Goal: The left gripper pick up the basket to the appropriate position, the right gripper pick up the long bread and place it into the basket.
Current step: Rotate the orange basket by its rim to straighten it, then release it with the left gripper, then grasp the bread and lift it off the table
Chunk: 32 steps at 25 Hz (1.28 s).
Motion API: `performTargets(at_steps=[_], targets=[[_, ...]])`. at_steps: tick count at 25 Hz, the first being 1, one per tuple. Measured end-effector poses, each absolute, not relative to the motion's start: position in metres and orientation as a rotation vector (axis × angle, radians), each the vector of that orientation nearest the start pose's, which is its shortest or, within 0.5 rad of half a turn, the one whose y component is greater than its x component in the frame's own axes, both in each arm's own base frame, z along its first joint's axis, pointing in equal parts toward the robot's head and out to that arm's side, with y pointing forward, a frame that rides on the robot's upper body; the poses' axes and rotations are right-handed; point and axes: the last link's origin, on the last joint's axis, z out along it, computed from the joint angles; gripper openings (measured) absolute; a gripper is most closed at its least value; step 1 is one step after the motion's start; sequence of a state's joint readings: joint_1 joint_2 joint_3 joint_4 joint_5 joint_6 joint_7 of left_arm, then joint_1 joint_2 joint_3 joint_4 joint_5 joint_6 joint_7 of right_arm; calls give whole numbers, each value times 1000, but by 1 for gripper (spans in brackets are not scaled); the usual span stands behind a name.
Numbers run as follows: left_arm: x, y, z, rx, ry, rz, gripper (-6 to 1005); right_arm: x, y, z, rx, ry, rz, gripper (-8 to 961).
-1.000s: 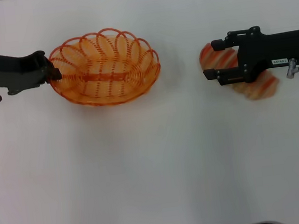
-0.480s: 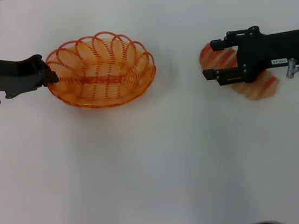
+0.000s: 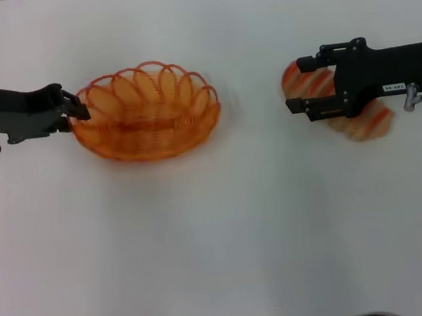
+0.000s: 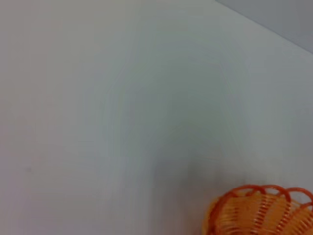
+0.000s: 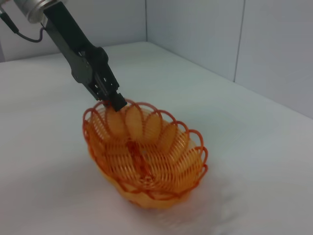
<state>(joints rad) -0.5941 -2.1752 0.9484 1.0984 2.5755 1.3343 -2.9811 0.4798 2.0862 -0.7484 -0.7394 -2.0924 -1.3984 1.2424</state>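
White tabletop [image 3: 224, 264], matte and featureless, bare across the near stretch. Farther out, two work sites, well apart.

On the robot's left: left gripper [image 3: 78, 112], reaching in steeply downward from the side, fingers pinched together on the basket [image 3: 149, 123] at one loop of its end rim. Seen from the right wrist camera as a black claw [image 5: 115, 100] biting that rim from above, with the basket [image 5: 146, 161] tipped, gripped end high, far end low, near or on the table; contact there not clear. Probably held by the rim because nothing else offers a thin edge to pinch. Judged in the middle of being set down, the grip just starting to open. Thin orange wicker-like strands, oval, open weave with ribs along the bottom and a scalloped ring of loops; light and springy by the look, likely to swing or twist from a one-point hold. Only a corner of it [image 4: 259, 213] caught by the left wrist camera.

On the robot's right: right gripper [image 3: 298, 84], black, white label on the arm, poised over the long bread [image 3: 365, 125] with fingers spread wide to either side of the loaf, not pressed on it. Loaf flat on the table, lying at a slant, one end poking out beyond the fingertips, the other behind the claw body. Tan, rounded, soft-looking, banded crosswise in orange-red. Apparently waiting to close until the basket is parked.

Farthest back, pale panelled walls [image 5: 254, 44] meeting at a corner beyond the table.
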Motion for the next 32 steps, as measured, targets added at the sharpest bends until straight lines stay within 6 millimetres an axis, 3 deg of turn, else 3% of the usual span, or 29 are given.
performTargets(at_steps=[6, 8, 17, 25, 32], targets=[[-241, 368, 1, -1933, -1940, -100, 227, 291, 334, 0, -2686, 419, 362, 709], [-241, 367, 3, -1938, -1943, -96, 385, 291, 334, 0, -2686, 419, 362, 708], [-241, 364, 22, -1921, -1922, -124, 431, 291, 334, 1, -2689, 423, 367, 705], [-237, 370, 50, -1921, -1787, -201, 430, 290, 334, 3, -2678, 461, 391, 702], [-229, 377, 70, -2143, -1504, -564, 431, 287, 333, 7, -2679, 536, 440, 700]])
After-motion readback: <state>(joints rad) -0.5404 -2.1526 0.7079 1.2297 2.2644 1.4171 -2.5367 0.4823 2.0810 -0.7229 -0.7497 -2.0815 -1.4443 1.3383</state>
